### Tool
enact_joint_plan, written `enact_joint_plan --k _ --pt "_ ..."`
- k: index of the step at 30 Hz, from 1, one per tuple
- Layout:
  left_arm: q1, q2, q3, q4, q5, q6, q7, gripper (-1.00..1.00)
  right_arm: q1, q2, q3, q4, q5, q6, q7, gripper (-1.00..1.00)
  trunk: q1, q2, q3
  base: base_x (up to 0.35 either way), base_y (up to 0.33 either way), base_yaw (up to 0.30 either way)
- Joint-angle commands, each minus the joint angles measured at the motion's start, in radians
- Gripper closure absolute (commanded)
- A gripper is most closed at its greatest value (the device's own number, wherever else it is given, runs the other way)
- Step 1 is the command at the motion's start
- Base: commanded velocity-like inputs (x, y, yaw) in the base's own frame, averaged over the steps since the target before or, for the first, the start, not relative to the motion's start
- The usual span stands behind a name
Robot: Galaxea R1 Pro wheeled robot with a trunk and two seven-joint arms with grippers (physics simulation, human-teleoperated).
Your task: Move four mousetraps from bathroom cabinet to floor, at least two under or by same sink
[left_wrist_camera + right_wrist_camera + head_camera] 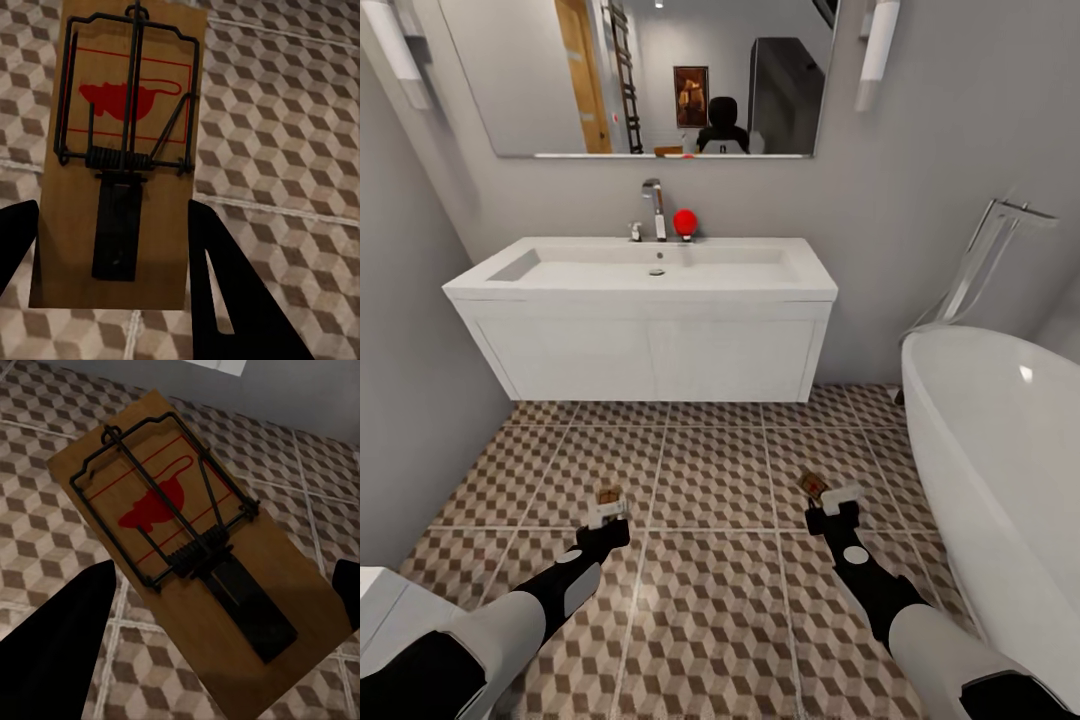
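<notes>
Now my left gripper (607,512) and right gripper (838,500) each grasp 1 mousetrap (120,157) (199,555) above the bathroom floor (710,590), in front of the bathroom sink (645,300)

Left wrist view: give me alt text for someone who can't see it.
A tan mousetrap with black wire spring and a red mouse print sits between the left tool's dark fingers, over the cube-patterned bathroom floor.
</notes>
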Motion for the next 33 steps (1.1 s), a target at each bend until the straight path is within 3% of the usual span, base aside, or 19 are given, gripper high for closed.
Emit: enact_joint_plan --k 1,33 --pt "0.000 0.000 -0.009 -0.001 0.005 -0.002 0.005 1.00 -0.001 -0.001 0.007 0.001 0.005 0.000 -0.008 1.00 0.004 -0.008 -0.006 0.000 0.000 0.000" --pt "0.000 -0.004 -0.009 -0.001 0.005 -0.002 0.006 1.00 -0.001 -0.001 0.007 -0.032 0.005 -0.048 -0.013 1.00 0.126 -0.232 -0.141 0.000 0.000 0.000"
